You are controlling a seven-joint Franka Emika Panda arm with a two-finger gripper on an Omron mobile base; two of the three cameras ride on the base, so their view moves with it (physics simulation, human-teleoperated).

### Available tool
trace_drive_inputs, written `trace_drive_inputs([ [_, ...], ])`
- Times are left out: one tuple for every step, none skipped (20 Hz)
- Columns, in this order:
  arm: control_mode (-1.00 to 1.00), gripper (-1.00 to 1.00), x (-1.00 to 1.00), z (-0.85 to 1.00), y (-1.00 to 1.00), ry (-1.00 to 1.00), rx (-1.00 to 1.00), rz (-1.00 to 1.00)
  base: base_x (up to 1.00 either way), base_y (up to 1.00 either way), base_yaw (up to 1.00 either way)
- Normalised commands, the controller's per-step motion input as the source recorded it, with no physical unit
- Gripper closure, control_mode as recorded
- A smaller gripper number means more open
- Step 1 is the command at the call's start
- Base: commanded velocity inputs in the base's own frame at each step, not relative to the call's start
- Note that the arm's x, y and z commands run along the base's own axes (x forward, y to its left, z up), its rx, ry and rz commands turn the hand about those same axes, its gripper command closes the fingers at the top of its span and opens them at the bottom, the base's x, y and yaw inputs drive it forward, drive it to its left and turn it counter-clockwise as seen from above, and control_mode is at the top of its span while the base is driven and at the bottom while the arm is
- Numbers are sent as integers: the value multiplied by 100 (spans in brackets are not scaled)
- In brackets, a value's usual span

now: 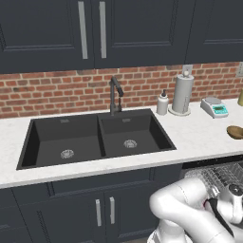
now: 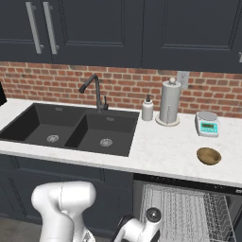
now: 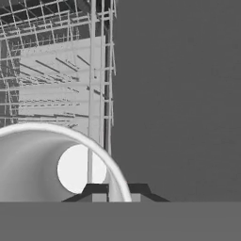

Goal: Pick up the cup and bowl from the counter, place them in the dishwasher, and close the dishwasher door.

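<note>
**A:** Where did everything sit when you looked, biggest thing first?

**B:** The worktop (image 2: 160, 146) ran right across, and the dishwasher (image 2: 189, 186) stood open under its right end, with its wire rack (image 2: 184, 212) pulled into view. The bowl (image 2: 208, 155) rested upright on the worktop, mouth up, right over the dishwasher and well apart from the sink (image 2: 71, 127).

**A:** And the cup?

**B:** In the hand view the cup (image 3: 37, 160) hung just in front of the claw (image 3: 117, 194), low down over the rack. Its mouth faced the camera, so its long axis ran along the claw's own line of sight and on toward the rack wires beyond. Most of its body lay to the left of the tips in that view.

**A:** Was the claw holding it?

**B:** Yes. The claw was clenched on the cup, one tip inside the wall and one outside, pinching the near rim. The cup rendered pale there rather than red, so I'd take the colour on trust.

**A:** So what did your next move turn on?

**B:** My judgement is that it turned on the rack lying straight ahead of the cup's base. You'd go along that axis and let go. The bowl then lay up and behind the claw, on the worktop.
</note>
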Motion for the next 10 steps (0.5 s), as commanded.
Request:
trace_drive_inputs([
  [-100, 100, 0, -3, -30, 0, 4, 0, 0, 0, 0],
  [-100, 100, -19, 0, -35, 0, 8, 0, 0, 0, 0],
  [-100, 100, -37, 23, -34, 0, 16, 0, 0, 0, 0],
  [-100, 100, -37, 36, -40, 0, 22, 0, 0, 0, 0],
  [-100, 100, -41, 19, -46, 0, 21, 0, 0, 0, 0],
  [-100, 100, -36, 0, -54, 1, 16, 0, 0, 0, 0],
  [-100, 100, -41, 0, -54, 1, 10, 0, 0, 0, 0],
  [-100, 100, -47, 0, -63, 4, 8, 0, 0, 0, 0],
  [-100, 100, -58, -7, -69, 9, 6, 0, 0, 0, 0],
  [-100, 100, -63, -6, -70, 10, 5, 0, 0, 0, 0],
])
